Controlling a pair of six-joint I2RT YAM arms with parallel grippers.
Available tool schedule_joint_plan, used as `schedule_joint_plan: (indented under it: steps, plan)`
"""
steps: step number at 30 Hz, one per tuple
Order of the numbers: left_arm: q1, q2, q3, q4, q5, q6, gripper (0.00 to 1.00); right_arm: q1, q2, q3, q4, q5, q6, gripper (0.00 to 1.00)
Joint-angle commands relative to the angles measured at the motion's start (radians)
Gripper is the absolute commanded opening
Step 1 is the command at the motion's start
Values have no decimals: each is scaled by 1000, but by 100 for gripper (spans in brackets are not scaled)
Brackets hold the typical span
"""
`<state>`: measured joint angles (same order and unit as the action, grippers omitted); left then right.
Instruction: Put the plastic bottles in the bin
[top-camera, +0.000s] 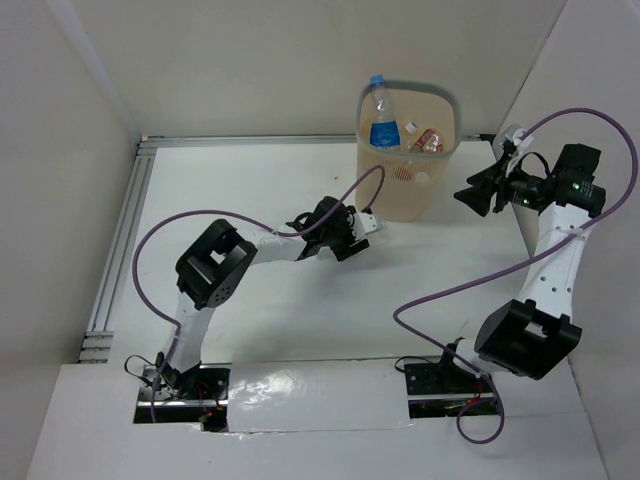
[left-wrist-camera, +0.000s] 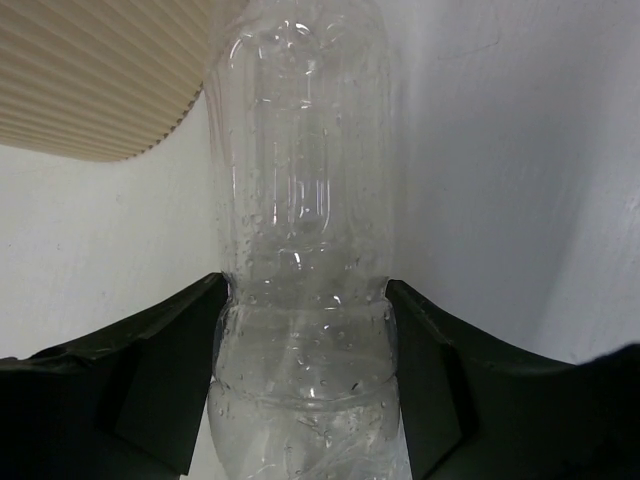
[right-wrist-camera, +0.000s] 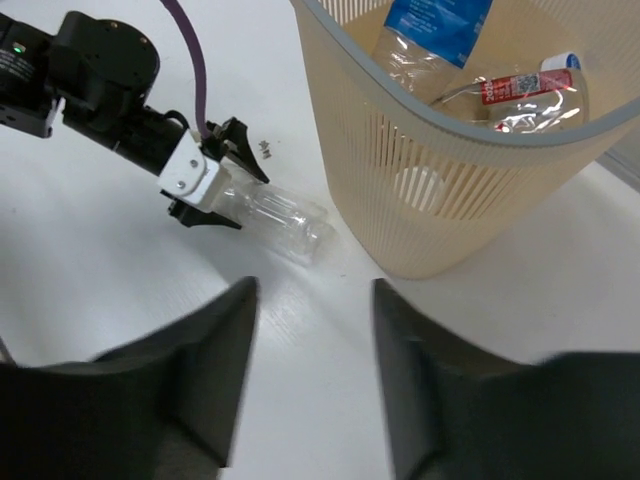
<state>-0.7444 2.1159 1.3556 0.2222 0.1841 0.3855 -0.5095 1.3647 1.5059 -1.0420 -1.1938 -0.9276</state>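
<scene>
A clear bottle (right-wrist-camera: 280, 215) was seen lying on the table (top-camera: 250, 170) just beside the bin (top-camera: 405, 195), its free end pointed at the bin's foot. It was clamped at its waist by the left gripper (left-wrist-camera: 305, 300), with a finger pressed against each side. The right gripper (right-wrist-camera: 312, 290) was held up to the right of the bin, its jaws apart and empty. Two bottles, one blue-labelled (top-camera: 380, 115) and one red-labelled (top-camera: 430, 140), were seen inside the bin.

The step in hand was judged to be the lift. The thin plastic would likely be dented by a hard squeeze, so only a firm hold was called for. The bottle should be raised well above the grey rim before being carried over, since the bin's wall stood close ahead. Open table was left on the left and near sides, and the path was not blocked by the right arm.
</scene>
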Motion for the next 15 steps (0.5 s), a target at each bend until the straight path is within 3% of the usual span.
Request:
schedule_joint_plan:
  steps: [1, 4, 7, 9, 12, 15]
  plan:
    - [5, 13, 33, 20, -8, -14, 76, -1, -48, -10, -4, -30, 4, 62]
    - [5, 13, 33, -3, -21, -36, 70, -1, -58, -19, -13, -30, 4, 64]
    - [-4, -42, 5, -17, -32, -79, 51, -1, -67, -19, -23, -21, -22, 61]
    - [-4, -95, -53, 6, -32, -115, 40, -1, -67, -10, -45, -21, -34, 52]
    - [-15, -238, -148, 65, -41, -154, 35, -1, -76, -19, -46, -10, -34, 38]
    - [-41, -391, -184, 51, -17, -177, 35, -1, -76, -33, -35, -1, -5, 35]
